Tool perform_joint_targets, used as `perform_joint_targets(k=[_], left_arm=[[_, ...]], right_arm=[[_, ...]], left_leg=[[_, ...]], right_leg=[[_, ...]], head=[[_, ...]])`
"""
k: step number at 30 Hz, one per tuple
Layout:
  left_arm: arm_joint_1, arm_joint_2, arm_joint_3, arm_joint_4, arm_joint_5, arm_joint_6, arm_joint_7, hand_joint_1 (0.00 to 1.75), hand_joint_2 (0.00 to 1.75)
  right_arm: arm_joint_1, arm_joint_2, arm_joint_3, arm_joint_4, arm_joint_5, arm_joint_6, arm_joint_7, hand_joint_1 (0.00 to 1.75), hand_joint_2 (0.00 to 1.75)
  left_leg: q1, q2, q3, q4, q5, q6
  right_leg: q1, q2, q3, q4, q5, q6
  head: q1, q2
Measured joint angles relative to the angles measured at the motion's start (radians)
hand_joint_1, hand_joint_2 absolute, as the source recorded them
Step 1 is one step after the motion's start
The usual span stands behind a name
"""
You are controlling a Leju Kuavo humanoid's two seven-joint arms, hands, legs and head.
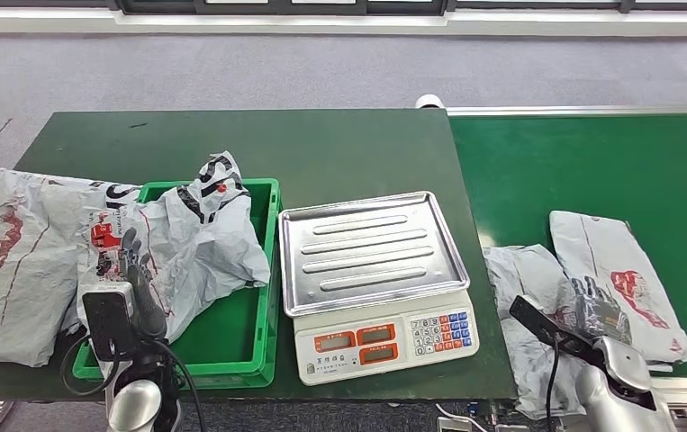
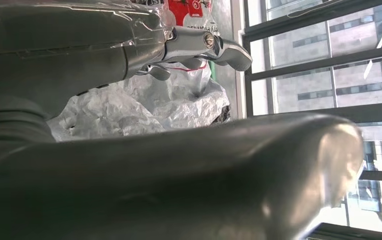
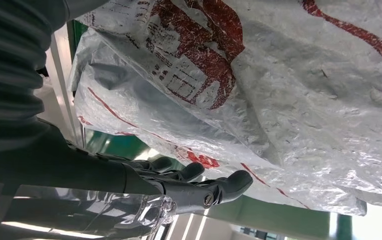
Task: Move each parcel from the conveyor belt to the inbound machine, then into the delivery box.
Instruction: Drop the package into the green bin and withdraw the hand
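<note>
- Right hand [image 1: 602, 310] rests, fingers spread, on the parcels [image 1: 592, 279] at the belt's [image 1: 583, 162] near edge; nothing gripped yet.
- Pinch one bag only, lift clear, centre on scale [image 1: 371, 252].
- Left hand [image 1: 137, 279] hovers released over the box [image 1: 267, 270].

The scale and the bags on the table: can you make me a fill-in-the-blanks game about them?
1. The silver tray of the scale has ____ on it.
2. The crate holding a crumpled bag is coloured ____.
3. The two bags by the right robot hand lie on the ____.
4. The scale stands on the crate's ____ side in the head view.

Missing words: nothing; green; conveyor belt; right
</note>
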Motion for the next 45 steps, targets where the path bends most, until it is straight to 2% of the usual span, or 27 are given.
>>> perform_joint_targets(k=[7, 13, 14, 17, 18, 26, 32, 41, 45], left_arm=[[0.006, 0.003, 0.000, -0.002, 0.006, -0.003, -0.004, 0.00, 0.00], [0.010, 0.004, 0.000, -0.003, 0.008, -0.003, -0.014, 0.00, 0.00], [0.011, 0.004, 0.000, -0.004, 0.009, -0.003, -0.017, 0.00, 0.00], [0.015, 0.004, 0.000, -0.010, 0.011, -0.002, -0.023, 0.00, 0.00], [0.016, 0.004, 0.000, -0.011, 0.011, -0.002, -0.024, 0.00, 0.00], [0.025, 0.004, 0.000, -0.019, 0.011, -0.003, -0.024, 0.00, 0.00], [0.029, 0.004, 0.000, -0.030, 0.011, -0.006, -0.019, 0.00, 0.00], [0.030, 0.004, 0.000, -0.031, 0.011, -0.015, -0.014, 0.00, 0.00], [0.031, 0.004, 0.000, -0.032, 0.010, -0.015, -0.012, 0.00, 0.00]], right_arm=[[-0.011, 0.000, 0.000, 0.021, -0.010, 0.000, -0.011, 0.00, 1.75], [-0.030, 0.029, 0.003, 0.051, -0.053, -0.053, -0.100, 0.00, 1.75], [-0.036, 0.039, 0.006, 0.060, -0.060, -0.069, -0.115, 0.14, 1.75], [-0.053, 0.062, 0.019, 0.085, -0.073, -0.100, -0.142, 1.45, 1.75], [-0.058, 0.067, 0.024, 0.092, -0.075, -0.105, -0.146, 1.75, 1.75], [-0.059, 0.109, 0.053, 0.111, -0.113, -0.114, -0.193, 1.75, 1.75], [-0.050, 0.119, 0.055, 0.112, -0.139, -0.103, -0.222, 1.75, 1.75], [-0.036, 0.124, 0.057, 0.121, -0.155, -0.055, -0.217, 1.75, 1.75], [-0.031, 0.124, 0.058, 0.122, -0.150, -0.078, -0.201, 1.75, 1.75]], left_leg=[[0.000, 0.000, 0.000, 0.000, 0.000, 0.000], [0.000, 0.002, 0.000, 0.000, 0.000, 0.000], [0.000, 0.003, 0.000, 0.000, 0.000, 0.000], [0.000, 0.003, 0.000, 0.000, 0.000, 0.000], [0.001, 0.003, 0.000, 0.000, 0.000, 0.000], [0.001, 0.002, -0.001, 0.000, 0.000, 0.000], [0.001, 0.002, -0.001, 0.000, 0.000, 0.000], [0.001, 0.002, -0.001, 0.000, 0.000, -0.001], [0.001, 0.002, -0.001, 0.000, 0.000, -0.001]], right_leg=[[0.000, 0.000, 0.001, -0.001, 0.001, 0.001], [0.000, 0.002, 0.000, -0.001, 0.001, 0.001], [0.000, 0.003, 0.000, -0.001, 0.001, 0.000], [0.001, 0.003, 0.000, -0.001, 0.001, 0.000], [0.001, 0.003, 0.000, -0.001, 0.002, 0.000], [0.001, 0.003, -0.001, -0.001, 0.001, 0.000], [0.001, 0.003, -0.002, -0.001, 0.001, 0.000], [0.003, 0.003, -0.003, -0.001, 0.001, -0.001], [0.004, 0.004, -0.003, -0.001, 0.001, -0.001]], head=[[0.000, 0.000], [0.000, 0.000], [0.000, 0.000], [0.000, 0.000], [0.000, 0.000], [0.000, 0.000], [0.000, 0.000], [0.000, 0.000], [0.000, 0.000]])
